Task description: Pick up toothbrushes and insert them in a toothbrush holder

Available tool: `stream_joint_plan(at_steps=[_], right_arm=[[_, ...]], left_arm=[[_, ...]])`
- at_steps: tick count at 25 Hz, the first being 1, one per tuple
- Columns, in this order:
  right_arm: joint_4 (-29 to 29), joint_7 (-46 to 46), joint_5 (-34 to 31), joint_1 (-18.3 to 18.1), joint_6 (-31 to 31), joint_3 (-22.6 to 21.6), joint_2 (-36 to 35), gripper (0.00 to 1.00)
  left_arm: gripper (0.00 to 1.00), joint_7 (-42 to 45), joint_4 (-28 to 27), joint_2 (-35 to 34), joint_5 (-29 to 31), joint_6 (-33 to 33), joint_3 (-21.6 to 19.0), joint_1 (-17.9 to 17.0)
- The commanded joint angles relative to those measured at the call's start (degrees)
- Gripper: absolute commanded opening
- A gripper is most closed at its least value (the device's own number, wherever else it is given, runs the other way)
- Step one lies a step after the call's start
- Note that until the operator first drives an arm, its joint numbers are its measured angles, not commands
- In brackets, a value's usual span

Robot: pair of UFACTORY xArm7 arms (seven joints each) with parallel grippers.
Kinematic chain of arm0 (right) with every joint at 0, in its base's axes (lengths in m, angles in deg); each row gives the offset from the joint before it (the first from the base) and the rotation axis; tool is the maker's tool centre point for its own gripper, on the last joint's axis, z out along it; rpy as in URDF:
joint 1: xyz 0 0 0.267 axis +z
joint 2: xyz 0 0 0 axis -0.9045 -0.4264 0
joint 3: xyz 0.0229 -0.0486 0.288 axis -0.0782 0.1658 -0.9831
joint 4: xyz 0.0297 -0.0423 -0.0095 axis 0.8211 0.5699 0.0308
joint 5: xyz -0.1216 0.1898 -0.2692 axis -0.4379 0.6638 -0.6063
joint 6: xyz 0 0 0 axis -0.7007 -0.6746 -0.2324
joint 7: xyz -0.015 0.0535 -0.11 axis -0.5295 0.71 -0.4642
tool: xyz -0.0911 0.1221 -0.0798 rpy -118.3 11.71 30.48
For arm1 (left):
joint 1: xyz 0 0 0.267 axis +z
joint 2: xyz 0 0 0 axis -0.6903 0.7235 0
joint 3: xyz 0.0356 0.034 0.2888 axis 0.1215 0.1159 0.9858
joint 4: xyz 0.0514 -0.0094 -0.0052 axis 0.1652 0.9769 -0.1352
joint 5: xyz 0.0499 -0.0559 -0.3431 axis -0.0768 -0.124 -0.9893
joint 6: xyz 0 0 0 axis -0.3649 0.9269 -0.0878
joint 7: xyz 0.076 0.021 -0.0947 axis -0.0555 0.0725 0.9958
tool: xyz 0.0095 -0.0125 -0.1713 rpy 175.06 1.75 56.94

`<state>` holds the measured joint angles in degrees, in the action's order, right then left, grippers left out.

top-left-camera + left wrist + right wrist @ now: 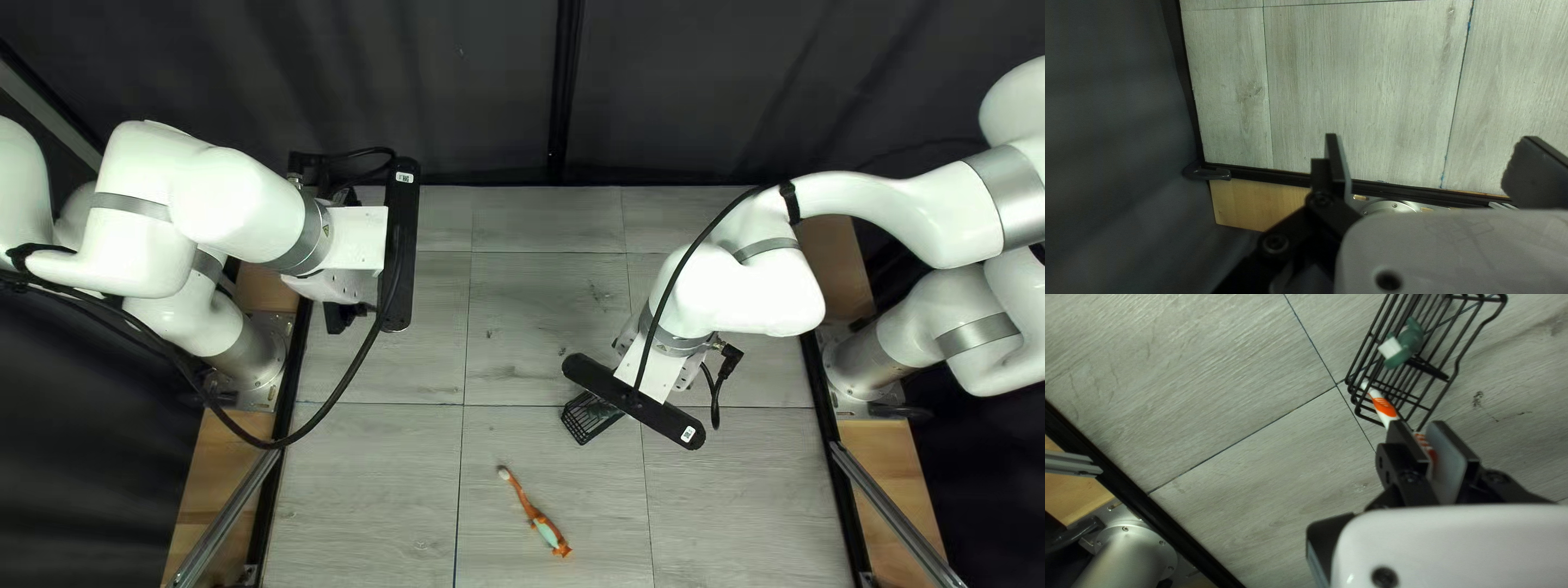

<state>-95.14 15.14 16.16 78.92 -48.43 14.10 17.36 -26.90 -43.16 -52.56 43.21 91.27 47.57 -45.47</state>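
While the top left view gives me just part of the wire basket (589, 418) jutting from beneath my right gripper (656, 376), the right wrist view lets me look into it: a green toothbrush (1409, 343) sits inside, white bristles showing. There the right gripper (1427, 440) pinches a white-and-orange toothbrush (1384, 406) between both fingers, its free end at the basket's wires; how far in it reaches, I can't tell. The basket runs out of that view. Only the top left view has the orange toothbrush (533, 512), lying on the table (359, 479) toward the near edge, well apart from the basket. My left gripper (354, 237) is near the table's left side, fingers spread wide in its own wrist view. From above, the left black bar (610, 381) helps hide that gripper's fingertips. It carries a pale sticker (688, 433), as does the right black bar (401, 256); the marks are tiny.
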Motion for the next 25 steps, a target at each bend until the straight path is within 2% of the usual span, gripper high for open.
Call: stream_joint_plan(at_steps=[1,7,8,9,10,11,13,25], right_arm=[[0.34,1.19,-0.77,0.06,0.3,-0.31,0.11,0.01],[1.11,3.33,-2.32,0.23,0.78,-0.96,0.55,0.0],[1.18,3.65,-2.53,0.24,0.81,-1.05,0.62,0.01],[1.29,4.02,-2.75,0.28,0.87,-1.16,0.67,0.09],[1.4,4.34,-2.93,0.32,0.99,-1.27,0.69,0.44],[1.51,4.54,-3.0,0.36,1.17,-1.35,0.65,0.9],[1.61,4.72,-3.03,0.42,1.4,-1.44,0.59,1.0],[2.42,5.43,-3.23,0.48,1.48,-1.63,1.69,1.0]], left_arm=[[1.0,0.0,0.0,0.0,0.0,0.0,0.0,0.0],[1.0,0.0,0.0,0.0,0.0,0.0,0.0,0.0],[1.0,0.0,0.0,0.0,0.0,0.0,0.0,0.0],[1.0,0.0,0.0,0.0,0.0,0.0,0.0,0.0],[1.0,0.0,0.0,0.0,0.0,0.0,0.0,0.0],[1.0,0.0,0.0,0.0,0.0,0.0,0.0,0.0],[1.0,0.0,0.0,0.0,0.0,0.0,0.0,0.0],[1.0,0.0,0.0,0.0,0.0,0.0,0.0,0.0]])
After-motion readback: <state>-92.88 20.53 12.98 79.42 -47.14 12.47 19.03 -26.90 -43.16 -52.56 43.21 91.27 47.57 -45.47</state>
